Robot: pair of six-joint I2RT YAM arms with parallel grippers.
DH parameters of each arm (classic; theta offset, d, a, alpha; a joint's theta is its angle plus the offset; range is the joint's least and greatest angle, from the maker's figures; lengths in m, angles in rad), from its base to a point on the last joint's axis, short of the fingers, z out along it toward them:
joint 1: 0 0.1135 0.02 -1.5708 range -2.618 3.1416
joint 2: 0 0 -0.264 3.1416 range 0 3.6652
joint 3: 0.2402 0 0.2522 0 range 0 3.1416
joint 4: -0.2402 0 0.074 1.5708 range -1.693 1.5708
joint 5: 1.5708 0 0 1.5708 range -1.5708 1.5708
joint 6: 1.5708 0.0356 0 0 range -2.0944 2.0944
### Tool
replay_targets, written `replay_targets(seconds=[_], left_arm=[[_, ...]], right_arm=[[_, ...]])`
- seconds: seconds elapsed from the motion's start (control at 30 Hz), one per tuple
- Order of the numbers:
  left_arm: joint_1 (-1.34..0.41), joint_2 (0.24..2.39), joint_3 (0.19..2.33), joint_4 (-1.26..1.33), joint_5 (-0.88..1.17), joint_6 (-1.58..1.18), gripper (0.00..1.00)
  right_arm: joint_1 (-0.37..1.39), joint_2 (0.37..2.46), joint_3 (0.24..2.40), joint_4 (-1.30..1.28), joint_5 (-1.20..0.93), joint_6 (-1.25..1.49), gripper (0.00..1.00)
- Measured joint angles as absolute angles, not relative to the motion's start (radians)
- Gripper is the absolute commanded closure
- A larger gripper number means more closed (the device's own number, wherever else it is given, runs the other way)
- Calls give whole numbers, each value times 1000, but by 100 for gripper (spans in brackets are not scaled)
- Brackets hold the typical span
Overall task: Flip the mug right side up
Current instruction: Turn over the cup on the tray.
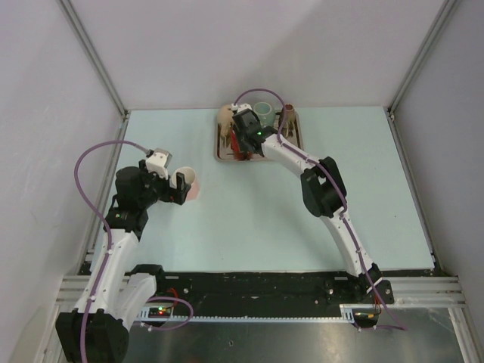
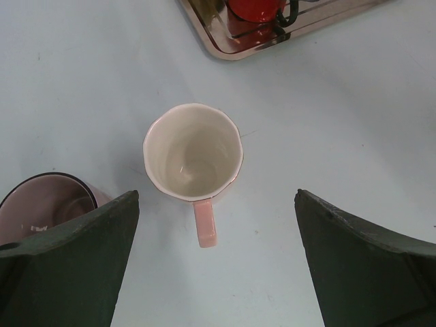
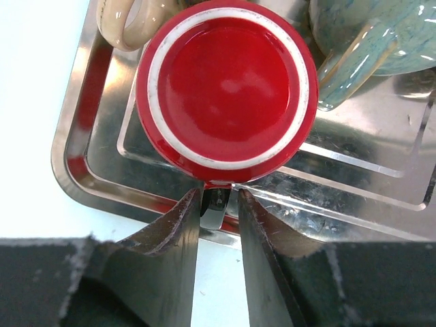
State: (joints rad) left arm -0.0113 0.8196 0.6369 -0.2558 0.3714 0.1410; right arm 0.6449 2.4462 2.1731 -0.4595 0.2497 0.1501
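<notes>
Red mug (image 3: pixel 228 88), inverted on tray (image 3: pixel 75 157); handle (image 3: pixel 216 210) flanked closely by right tool (image 3: pixel 217 196), grip not discernible; left tool (image 2: pixel 216 197) spread.

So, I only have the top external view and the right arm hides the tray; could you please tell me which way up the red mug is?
Observer: The red mug is upside down on the metal tray, base towards the right wrist camera.
Operator: Thanks, and where is the right end effector?
Observer: The right end effector straddles the mug's black handle; I can't tell whether it pinches yet.
Operator: And the left one?
Observer: The left end effector hangs wide open above an upright, empty pink mug.
</notes>
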Motion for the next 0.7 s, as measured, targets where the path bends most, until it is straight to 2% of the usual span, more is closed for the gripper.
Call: replay_targets(seconds=[0.3,0.47,0.7], left_arm=[[-11,820,636,-256,371,141,0],[-11,820,636,-256,371,141,0],[-11,820,636,-256,371,141,0]], right_arm=[[645,2456,2187,-459,255,134,78],[639,2463,2196,-455,251,128,97],[639,2463,2197,-456,250,95,100]])
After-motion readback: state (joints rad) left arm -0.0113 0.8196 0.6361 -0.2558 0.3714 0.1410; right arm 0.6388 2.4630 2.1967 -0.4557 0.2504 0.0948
